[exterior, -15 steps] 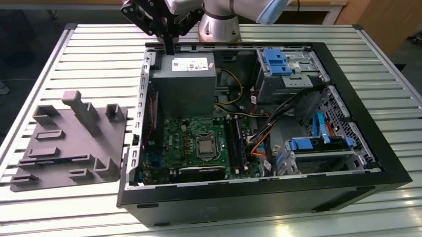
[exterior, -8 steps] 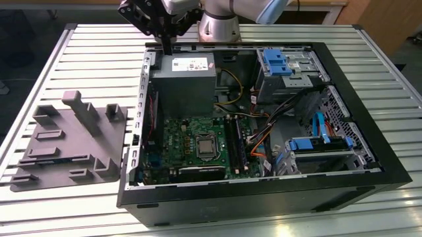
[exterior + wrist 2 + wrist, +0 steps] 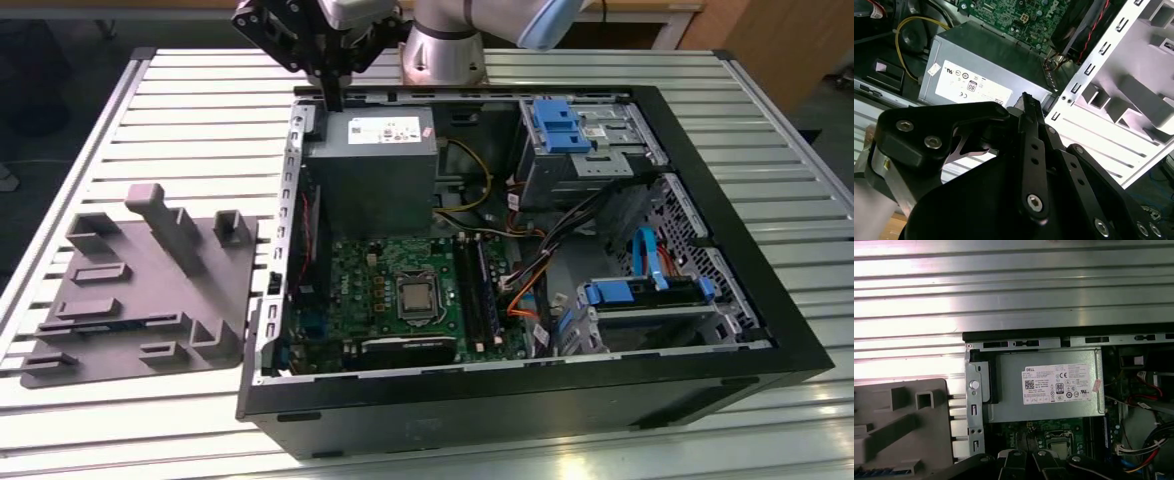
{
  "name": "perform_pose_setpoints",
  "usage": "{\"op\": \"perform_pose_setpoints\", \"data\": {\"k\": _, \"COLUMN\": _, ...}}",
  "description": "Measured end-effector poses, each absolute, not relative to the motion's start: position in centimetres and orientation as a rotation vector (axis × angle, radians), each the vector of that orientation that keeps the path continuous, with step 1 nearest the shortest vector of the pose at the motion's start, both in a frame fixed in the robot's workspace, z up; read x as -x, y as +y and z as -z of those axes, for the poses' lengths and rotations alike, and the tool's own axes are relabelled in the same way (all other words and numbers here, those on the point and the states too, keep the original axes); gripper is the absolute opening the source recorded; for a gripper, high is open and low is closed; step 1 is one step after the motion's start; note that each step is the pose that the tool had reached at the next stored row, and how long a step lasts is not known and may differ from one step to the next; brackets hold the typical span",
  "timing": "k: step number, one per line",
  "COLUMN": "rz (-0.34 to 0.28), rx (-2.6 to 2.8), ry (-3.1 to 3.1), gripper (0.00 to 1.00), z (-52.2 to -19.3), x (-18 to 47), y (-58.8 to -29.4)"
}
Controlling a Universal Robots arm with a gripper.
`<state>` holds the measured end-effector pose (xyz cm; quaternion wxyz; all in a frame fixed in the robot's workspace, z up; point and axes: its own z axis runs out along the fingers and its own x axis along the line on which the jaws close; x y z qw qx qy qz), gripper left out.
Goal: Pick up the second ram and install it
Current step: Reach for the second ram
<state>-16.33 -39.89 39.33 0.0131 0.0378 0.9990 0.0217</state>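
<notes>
My gripper [image 3: 331, 98] hangs over the back edge of the open computer case [image 3: 761, 330], beside the grey power supply [image 3: 374, 160]. In the second wrist view its black fingers meet at one tip, gripper [image 3: 1026, 98] shut, with nothing seen between them. A slim dark strip, the second ram [image 3: 118, 322], lies flat in a groove of the grey tray [image 3: 147, 300] on the exterior view's left, well away from the gripper. The first wrist view catches its bluish edge, the ram [image 3: 884, 472], at the tray's corner. The long black slots [image 3: 477, 290] run beside the processor socket [image 3: 416, 297].
The case lies on its side on a slatted metal table [image 3: 174, 120]. Inside are the green motherboard [image 3: 360, 270], orange and yellow cables [image 3: 521, 290], and drive cages with blue clips [image 3: 561, 125]. The tray has several raised blocks. The arm's base [image 3: 447, 55] stands behind the case.
</notes>
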Motion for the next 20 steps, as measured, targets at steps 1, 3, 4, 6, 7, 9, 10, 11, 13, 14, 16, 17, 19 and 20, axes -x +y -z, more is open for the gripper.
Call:
{"op": "perform_pose_setpoints", "data": {"k": 1, "rz": -0.068, "rx": -0.118, "ry": 3.113, "gripper": 0.11, "z": -39.3, "x": 16.4, "y": -39.9}}
{"op": "perform_pose_setpoints", "data": {"k": 3, "rz": -0.068, "rx": -0.118, "ry": 3.112, "gripper": 0.11, "z": -39.3, "x": 16.5, "y": -39.9}}
{"op": "perform_pose_setpoints", "data": {"k": 4, "rz": -0.068, "rx": -0.118, "ry": 3.112, "gripper": 0.11, "z": -39.3, "x": 16.6, "y": -39.9}}
{"op": "perform_pose_setpoints", "data": {"k": 6, "rz": -0.068, "rx": -0.118, "ry": 3.112, "gripper": 0.11, "z": -39.3, "x": 16.7, "y": -39.9}}
{"op": "perform_pose_setpoints", "data": {"k": 7, "rz": -0.068, "rx": -0.118, "ry": 3.112, "gripper": 0.11, "z": -39.3, "x": 16.8, "y": -39.9}}
{"op": "perform_pose_setpoints", "data": {"k": 9, "rz": -0.068, "rx": -0.118, "ry": 3.112, "gripper": 0.11, "z": -39.3, "x": 16.9, "y": -39.9}}
{"op": "perform_pose_setpoints", "data": {"k": 10, "rz": -0.068, "rx": -0.118, "ry": 3.112, "gripper": 0.11, "z": -39.3, "x": 17.0, "y": -39.9}}
{"op": "perform_pose_setpoints", "data": {"k": 11, "rz": -0.068, "rx": -0.118, "ry": 3.113, "gripper": 0.11, "z": -39.3, "x": 17.0, "y": -39.9}}
{"op": "perform_pose_setpoints", "data": {"k": 13, "rz": -0.068, "rx": -0.118, "ry": 3.112, "gripper": 0.11, "z": -39.3, "x": 17.2, "y": -39.9}}
{"op": "perform_pose_setpoints", "data": {"k": 14, "rz": -0.068, "rx": -0.118, "ry": 3.112, "gripper": 0.11, "z": -39.3, "x": 17.2, "y": -39.9}}
{"op": "perform_pose_setpoints", "data": {"k": 16, "rz": -0.068, "rx": -0.118, "ry": 3.113, "gripper": 0.11, "z": -39.3, "x": 17.4, "y": -39.9}}
{"op": "perform_pose_setpoints", "data": {"k": 17, "rz": -0.068, "rx": -0.118, "ry": 3.112, "gripper": 0.11, "z": -39.3, "x": 17.4, "y": -39.9}}
{"op": "perform_pose_setpoints", "data": {"k": 19, "rz": -0.068, "rx": -0.118, "ry": 3.113, "gripper": 0.11, "z": -39.3, "x": 17.6, "y": -39.9}}
{"op": "perform_pose_setpoints", "data": {"k": 20, "rz": -0.068, "rx": -0.118, "ry": 3.112, "gripper": 0.11, "z": -39.3, "x": 17.6, "y": -39.9}}
